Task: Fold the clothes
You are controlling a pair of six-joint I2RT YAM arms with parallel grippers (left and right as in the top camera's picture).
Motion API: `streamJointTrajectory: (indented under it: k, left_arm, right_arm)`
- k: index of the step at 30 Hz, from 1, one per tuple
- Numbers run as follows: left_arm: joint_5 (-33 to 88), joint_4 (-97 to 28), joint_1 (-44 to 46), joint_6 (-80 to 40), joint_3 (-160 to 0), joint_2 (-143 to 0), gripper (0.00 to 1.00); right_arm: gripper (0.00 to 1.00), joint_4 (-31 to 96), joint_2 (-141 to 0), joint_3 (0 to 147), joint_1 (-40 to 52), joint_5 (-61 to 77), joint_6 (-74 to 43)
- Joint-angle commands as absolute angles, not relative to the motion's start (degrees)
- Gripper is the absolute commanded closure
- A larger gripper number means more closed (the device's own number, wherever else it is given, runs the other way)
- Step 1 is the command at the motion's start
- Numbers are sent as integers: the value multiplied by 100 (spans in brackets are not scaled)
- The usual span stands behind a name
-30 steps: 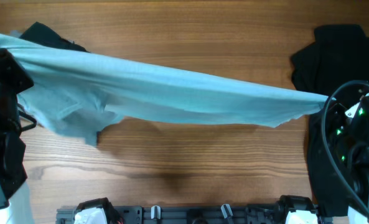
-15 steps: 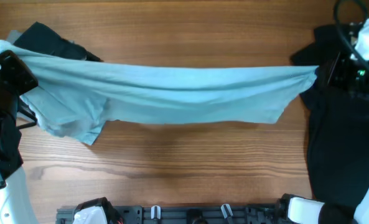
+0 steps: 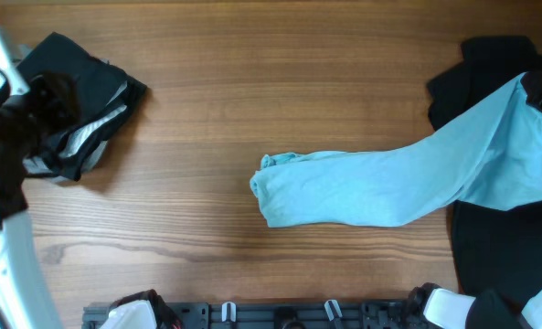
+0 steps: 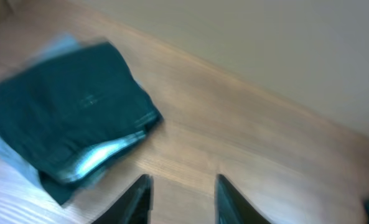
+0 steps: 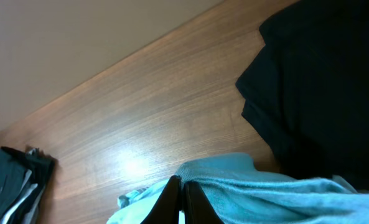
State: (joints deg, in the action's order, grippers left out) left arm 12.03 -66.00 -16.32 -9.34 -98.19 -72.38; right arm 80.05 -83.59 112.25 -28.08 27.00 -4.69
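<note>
- Shirt first: the pale blue T-shirt (image 3: 371,187) lies in a long band across the table (image 3: 252,73). Its loose, bunched end is near the middle, and its other end is lifted over the black garment (image 3: 490,73) on the right.
- The right gripper (image 5: 183,198) is pinched tight on that raised end, with blue cloth between its fingers.
- The left gripper (image 4: 183,183) stands partly open with nothing in it, over by the folded dark pile (image 3: 83,114) at the far left.
- The band runs left to right, so its free end points toward the left gripper but lies well apart from it. I'd judge that side has to travel rightward to take it.
</note>
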Motion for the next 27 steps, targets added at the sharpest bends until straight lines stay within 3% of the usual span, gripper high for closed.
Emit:
streamJointTrajectory:
  k: [1,6,10,17,22,27]
  left_arm:
    - [2379,-7210,-956,-248,-9859,-8093,52]
    - [2458,-8348,718,454,-9747,-9078,45]
    - [2375,-7776,1848,137,-8156,-9207,33]
    - [2827,-4834,2882,-530,-5341,-9207,40]
    - [2001,-3955,3129,-720,-5057,-9268,44]
    - [1949,-3284,3129,-716,-5057,-9745,49]
  right_arm:
    - [96,8003,-8305,11347,-2821,2836,-443]
    - [96,8020,-8305,11345,-2821,2810,-445]
    - [96,8073,-8305,11345,-2821,2659,-458]
    - [96,8075,-8305,11340,-2821,2659,-462]
    - [96,8066,-8305,11340,-2821,2661,-460]
    - [96,8060,-8305,11340,-2821,2661,-460]
